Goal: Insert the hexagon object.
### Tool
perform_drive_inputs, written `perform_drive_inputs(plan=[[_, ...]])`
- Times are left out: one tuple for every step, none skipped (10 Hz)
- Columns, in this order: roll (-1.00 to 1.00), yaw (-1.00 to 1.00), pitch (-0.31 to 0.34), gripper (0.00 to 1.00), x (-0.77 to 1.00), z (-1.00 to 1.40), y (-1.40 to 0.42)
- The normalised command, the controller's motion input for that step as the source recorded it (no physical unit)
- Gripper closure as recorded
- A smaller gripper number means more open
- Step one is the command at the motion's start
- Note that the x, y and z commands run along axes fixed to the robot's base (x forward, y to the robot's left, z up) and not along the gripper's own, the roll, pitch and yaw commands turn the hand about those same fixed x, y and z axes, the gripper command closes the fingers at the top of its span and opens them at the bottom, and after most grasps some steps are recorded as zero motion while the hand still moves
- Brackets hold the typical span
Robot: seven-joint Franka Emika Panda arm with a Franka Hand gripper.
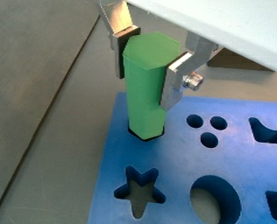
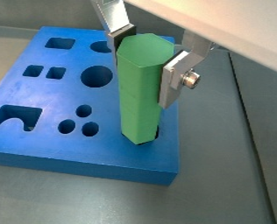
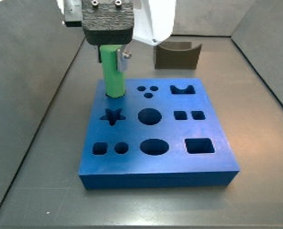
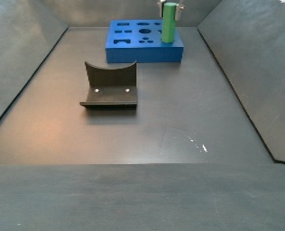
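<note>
The hexagon object point(image 1: 145, 92) is a bright green peg standing upright at a corner of the blue block point(image 1: 240, 179). Its lower end sits in a hole there, and most of its length is above the block. My gripper point(image 1: 151, 66) is shut on the peg's upper part, with one silver finger point(image 1: 122, 52) on each side. Both wrist views show this; the peg point(image 2: 141, 92), gripper point(image 2: 145, 63) and block point(image 2: 41, 144) appear there too. In a side view the gripper point(image 3: 112, 43) holds the peg point(image 3: 112, 79) over the block point(image 3: 168, 156). The peg point(image 4: 170, 23) also shows far off in a side view.
The blue block has several other shaped holes, among them a star point(image 1: 140, 188) and round ones point(image 2: 96, 77). A dark grey curved block point(image 3: 176, 56) stands behind the blue block, and it also shows in a side view point(image 4: 109, 87). Grey walls enclose the floor.
</note>
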Motion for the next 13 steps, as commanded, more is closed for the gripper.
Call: perform_drive_inputs(plan=[[0.00,0.28,-0.064,1.00,0.00,-0.33,0.00],[0.00,0.26,-0.054,1.00,0.00,-0.37,0.00],[0.00,0.21,-0.069,1.00,0.00,-0.45,0.00],[0.00,0.15,-0.064,1.00,0.02,-0.43,0.00],[0.00,0.06,-0.060,1.00,0.01,-0.36,0.00],[-0.03,0.00,-0.046,1.00,0.00,-0.25,0.00],[-0.03,0.00,-0.043,1.00,0.00,-0.21,0.00],[-0.03,0.00,-0.043,1.00,0.00,-0.21,0.00],[-0.01,0.00,-0.054,1.00,0.00,-0.24,0.00],[0.00,0.00,-0.063,1.00,0.00,-0.31,0.00],[-0.01,0.00,-0.077,1.00,0.00,-0.25,0.00],[-0.01,0.00,0.000,1.00,0.00,0.00,0.00],[0.01,0.00,0.000,1.00,0.00,0.00,0.00]])
